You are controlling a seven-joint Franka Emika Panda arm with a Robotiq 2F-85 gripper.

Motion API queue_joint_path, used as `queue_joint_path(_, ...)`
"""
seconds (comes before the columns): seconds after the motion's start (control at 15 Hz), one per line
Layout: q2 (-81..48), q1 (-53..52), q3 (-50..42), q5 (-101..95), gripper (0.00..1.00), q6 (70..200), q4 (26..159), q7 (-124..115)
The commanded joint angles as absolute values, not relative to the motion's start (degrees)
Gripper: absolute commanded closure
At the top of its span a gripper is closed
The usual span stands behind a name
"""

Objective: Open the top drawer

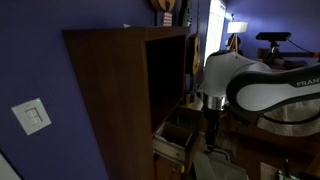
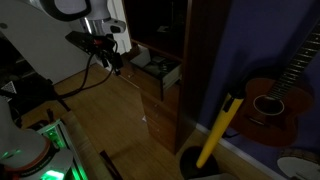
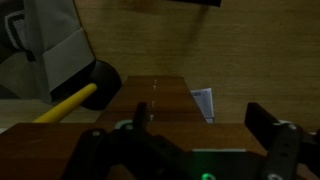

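Observation:
The top drawer (image 1: 176,134) stands pulled out of the dark reddish-brown cabinet (image 1: 110,95), and its lighter tan inner walls show. In an exterior view the drawer (image 2: 160,68) holds some small things. My gripper (image 1: 212,126) hangs from the white arm just in front of the drawer's front, close to it. It also shows in an exterior view (image 2: 118,62). In the wrist view the two dark fingers (image 3: 200,125) stand wide apart with nothing between them, over a brown wooden surface (image 3: 160,98). I cannot tell whether a finger touches the drawer.
The tall dark shelf compartment (image 1: 168,70) is above the drawer. A yellow-handled tool with a black head (image 2: 215,135) leans by the cabinet's side; it also shows in the wrist view (image 3: 65,103). A guitar (image 2: 270,100) leans on the purple wall. A white slip (image 3: 203,101) lies below.

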State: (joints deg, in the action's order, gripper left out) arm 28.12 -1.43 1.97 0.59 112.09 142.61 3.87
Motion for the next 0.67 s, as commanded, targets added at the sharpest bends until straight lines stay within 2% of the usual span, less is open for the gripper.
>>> queue_joint_path(0.0, 33.41, -0.18, 1.53, -1.22, 0.00, 108.67, 141.68, 1.09)
queue_joint_path(0.6, 37.01, 4.21, 1.31, -4.89, 0.00, 105.28, 132.11, -3.49)
